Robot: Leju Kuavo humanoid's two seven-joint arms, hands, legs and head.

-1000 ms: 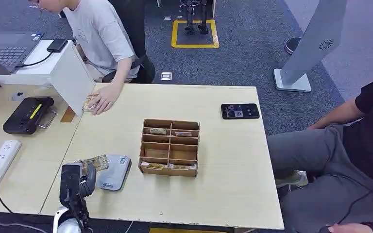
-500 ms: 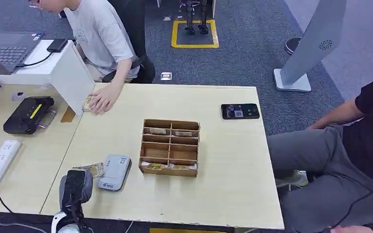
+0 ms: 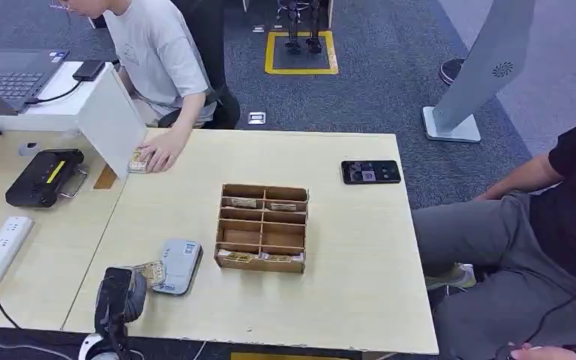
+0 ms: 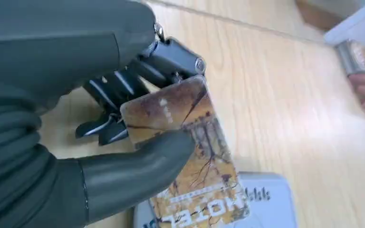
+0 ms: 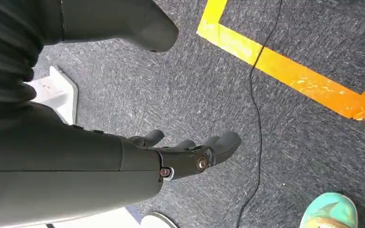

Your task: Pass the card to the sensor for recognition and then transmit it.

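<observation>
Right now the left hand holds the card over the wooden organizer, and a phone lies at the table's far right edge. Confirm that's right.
Not quite. The left hand holds the card over the grey sensor, not the wooden organizer, which stands beside it; the head view and left wrist view show this. The phone does lie at the table's far right edge.

Card (image 4: 190, 161) yellow-brown, bare-tree print; sensor (image 3: 176, 266) grey; table (image 3: 345, 247) pale wood.

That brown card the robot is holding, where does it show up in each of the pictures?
Head view: the card sits at the lower left, in the left hand.
Left wrist view: card at centre, pinched.
Right wrist view: not in it.
Shared landmark: the grey sensor beside the card.
</observation>
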